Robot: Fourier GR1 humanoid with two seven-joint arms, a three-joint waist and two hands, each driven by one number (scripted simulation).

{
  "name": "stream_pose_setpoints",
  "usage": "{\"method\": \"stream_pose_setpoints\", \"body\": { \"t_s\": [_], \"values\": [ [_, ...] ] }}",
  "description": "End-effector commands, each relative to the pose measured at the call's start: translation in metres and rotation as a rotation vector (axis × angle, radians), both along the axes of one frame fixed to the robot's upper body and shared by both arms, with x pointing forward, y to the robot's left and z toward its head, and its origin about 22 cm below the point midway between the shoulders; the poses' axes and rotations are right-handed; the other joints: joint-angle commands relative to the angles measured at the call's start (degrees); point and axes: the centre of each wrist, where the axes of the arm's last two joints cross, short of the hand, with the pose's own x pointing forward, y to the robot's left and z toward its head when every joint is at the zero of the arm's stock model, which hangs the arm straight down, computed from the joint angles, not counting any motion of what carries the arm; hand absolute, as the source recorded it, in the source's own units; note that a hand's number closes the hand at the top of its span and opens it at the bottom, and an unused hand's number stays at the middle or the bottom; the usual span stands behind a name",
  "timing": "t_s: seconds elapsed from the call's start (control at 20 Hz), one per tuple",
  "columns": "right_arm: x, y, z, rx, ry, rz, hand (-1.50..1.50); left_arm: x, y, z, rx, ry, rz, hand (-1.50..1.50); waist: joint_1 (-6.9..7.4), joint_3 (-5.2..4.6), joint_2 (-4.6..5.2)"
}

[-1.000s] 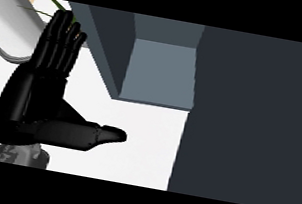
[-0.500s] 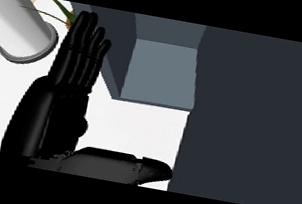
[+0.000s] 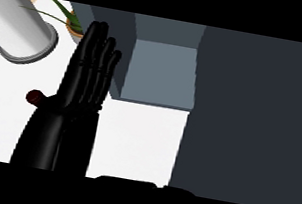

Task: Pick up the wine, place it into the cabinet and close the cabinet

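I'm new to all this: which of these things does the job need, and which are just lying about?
Job: left hand, fingers straight; dark red wine top peeking beside it; grey cabinet.
Lying about: white cylinder; potted plant.

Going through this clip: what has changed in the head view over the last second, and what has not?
The black robot hand, fingers straight, moved toward the view's right and closer to the grey cabinet; its thumb slid down to the lower edge. A small dark red round object, possibly the wine's top, now shows at the hand's left edge. Nothing was grasped or released. The white cylinder and potted green plant look unmoved.
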Motion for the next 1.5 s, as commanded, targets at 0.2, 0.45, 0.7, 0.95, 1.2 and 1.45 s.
{"method": "stream_pose_setpoints", "body": {
  "t_s": [0.2, 0.45, 0.7, 0.95, 1.2, 1.45],
  "values": [
    [-0.041, -0.002, 0.042, 0.005, -0.07, 0.01, -1.5, -0.008, -0.008, 0.002, -0.006, 0.003, 0.061, -1.5, -0.13, -0.01, 0.08],
    [-0.04, -0.004, 0.049, 0.011, -0.061, 0.008, -1.5, -0.015, 0.002, 0.022, 0.002, -0.003, 0.087, -1.5, 0.22, 0.0, 0.08],
    [-0.045, -0.003, 0.052, 0.012, -0.053, 0.005, -1.5, -0.018, 0.026, 0.028, -0.024, 0.012, 0.132, -1.5, 0.01, -0.04, 0.12],
    [-0.038, -0.001, 0.055, -0.004, -0.061, 0.01, -1.5, -0.028, 0.026, 0.025, 0.021, 0.008, 0.179, -1.5, 0.54, -0.03, 0.1],
    [-0.045, -0.004, 0.052, 0.009, -0.076, 0.004, -1.5, -0.028, 0.052, 0.017, 0.049, 0.005, 0.258, -1.5, -0.01, -0.03, 0.1],
    [-0.04, -0.001, 0.05, 0.015, -0.048, 0.012, -1.5, -0.038, 0.074, 0.033, 0.078, 0.014, 0.28, -1.5, 0.43, -0.03, -0.01]
  ]
}}
